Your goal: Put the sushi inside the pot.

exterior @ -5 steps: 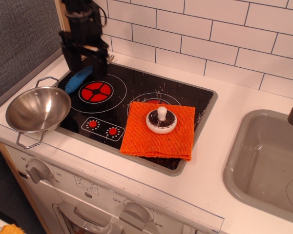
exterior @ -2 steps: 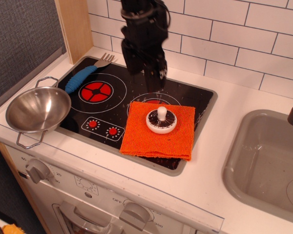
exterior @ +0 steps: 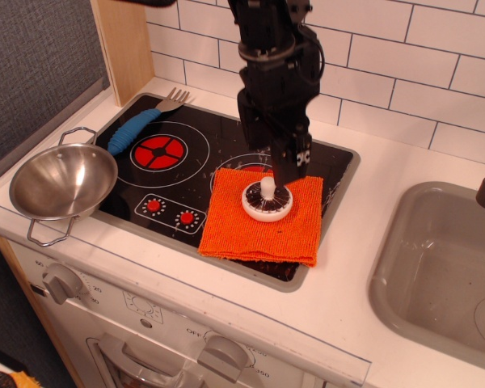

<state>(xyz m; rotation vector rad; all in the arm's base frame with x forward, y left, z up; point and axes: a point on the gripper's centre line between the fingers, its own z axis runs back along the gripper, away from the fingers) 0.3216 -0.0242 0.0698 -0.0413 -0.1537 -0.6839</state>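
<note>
Sushi: the sushi (exterior: 267,200) sat flat on the orange cloth (exterior: 263,217), which lay on the black stove top (exterior: 202,162). Its little white knob stuck straight up.

Pincer to sushi: my pincer (exterior: 281,168) hung right over the sushi, a tiny bit toward the back wall. I saw the knob poking up just under its tips.

Way the sushi lies: it was round, so it had no long side. I think the knob was the best part to pinch, from straight above.

Arm: I had only one arm, and it was the one above the sushi.

Pincer opening: I could not tell how wide the pincer was spread. The dark fingers blended together from this side.

Pincer hold: it held nothing that I could see. It looked very near the knob, but I could not tell if it touched.

Pot: the pot (exterior: 62,182) sat well apart to the left, at the front corner of the desk (exterior: 352,267). It looked empty and open at the top.

Next move, my guess: I would need to go down a little, pinch the knob, lift, and carry the sushi left across the stove to the pot.

In the way: a blue-handled fork (exterior: 144,121) lay near the back left, not on that path, I think.
</note>
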